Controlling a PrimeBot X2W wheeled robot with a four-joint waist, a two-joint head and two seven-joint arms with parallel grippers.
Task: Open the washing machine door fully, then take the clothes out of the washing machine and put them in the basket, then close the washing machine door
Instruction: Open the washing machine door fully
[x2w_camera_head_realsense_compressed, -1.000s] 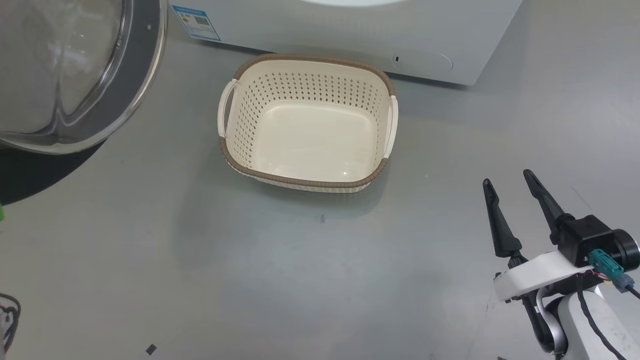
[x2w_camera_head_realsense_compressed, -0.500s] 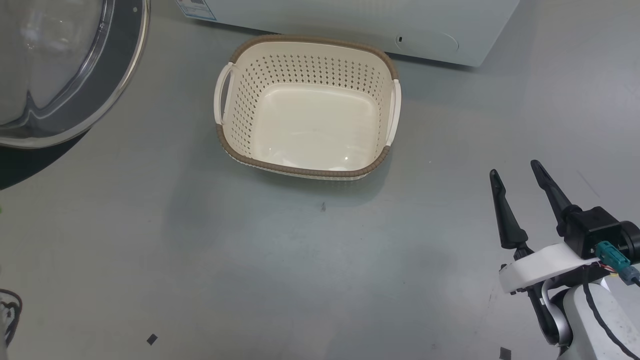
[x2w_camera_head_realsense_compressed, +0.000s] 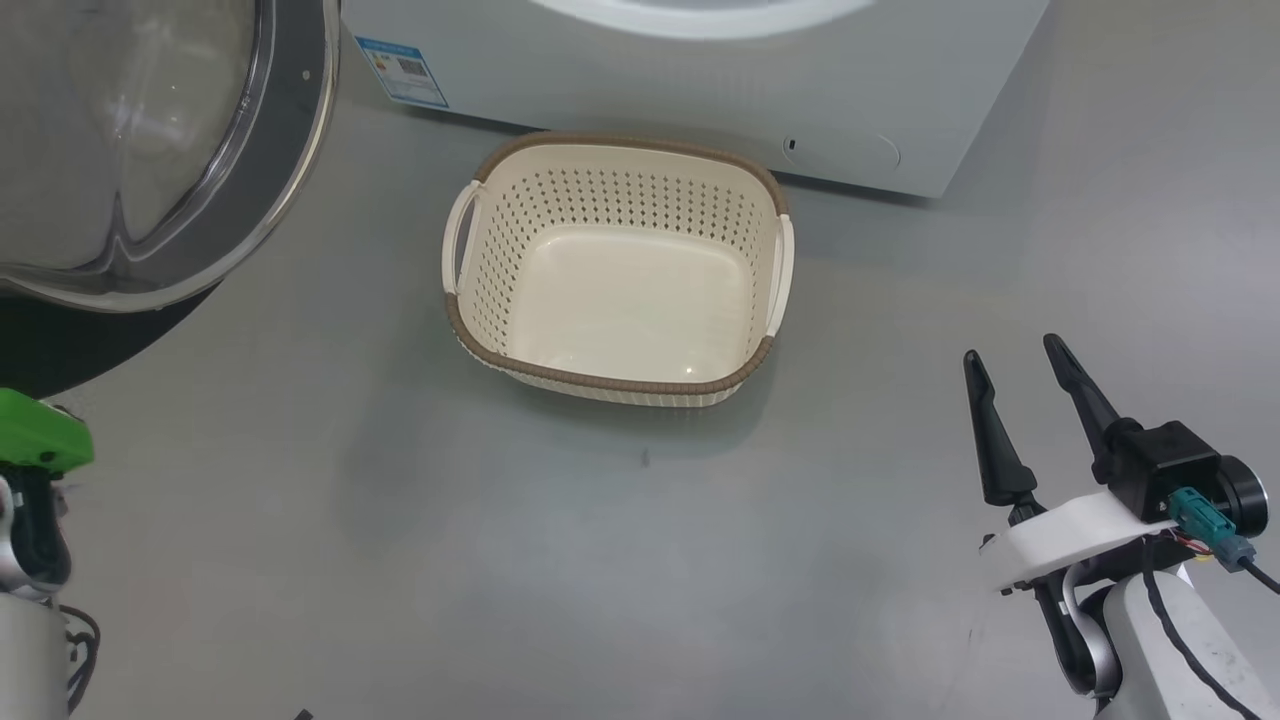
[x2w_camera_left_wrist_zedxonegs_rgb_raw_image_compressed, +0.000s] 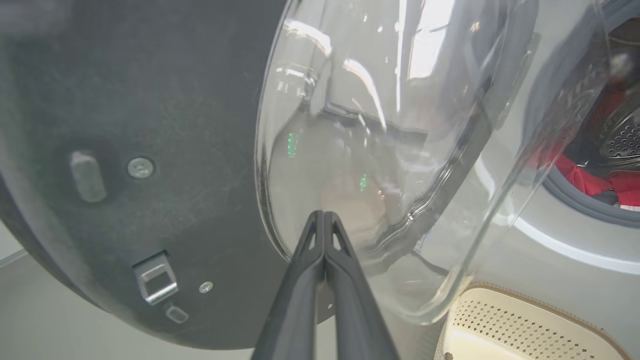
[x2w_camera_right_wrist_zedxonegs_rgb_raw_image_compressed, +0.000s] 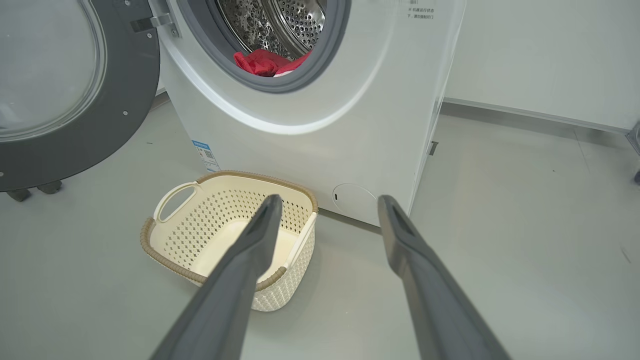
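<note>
The left gripper (x2w_camera_left_wrist_zedxonegs_rgb_raw_image_compressed: 324, 216) had its two fingers pressed together and held nothing. Their tips were up by the inner face of the washing machine door (x2w_camera_left_wrist_zedxonegs_rgb_raw_image_compressed: 150, 100), where the clear glass bowl met the dark ring; whether they actually touched it could not be told. The door stood swung out to the left of the washing machine (x2w_camera_right_wrist_zedxonegs_rgb_raw_image_compressed: 300, 145), leaving its mouth uncovered. The right gripper (x2w_camera_head_realsense_compressed: 1010, 350) hung empty with its fingers spread, out in front of the machine and toward its right corner. The basket (x2w_camera_head_realsense_compressed: 600, 378) sat just before the machine's front panel with nothing in it. The clothes (x2w_camera_right_wrist_zedxonegs_rgb_raw_image_compressed: 262, 62) lay inside the machine, low in the drum (x2w_camera_right_wrist_zedxonegs_rgb_raw_image_compressed: 295, 20) by the grey seal.

The step looked like the last of the door opening. To do it well, the closed tips should bear on the flat dark ring, since on the curved glass they would likely slide. They should push along the hinge's arc, away from the machine, and ease off once the hinge resisted. The right arm seemed best kept out of the machine's mouth until the door rested.
</note>
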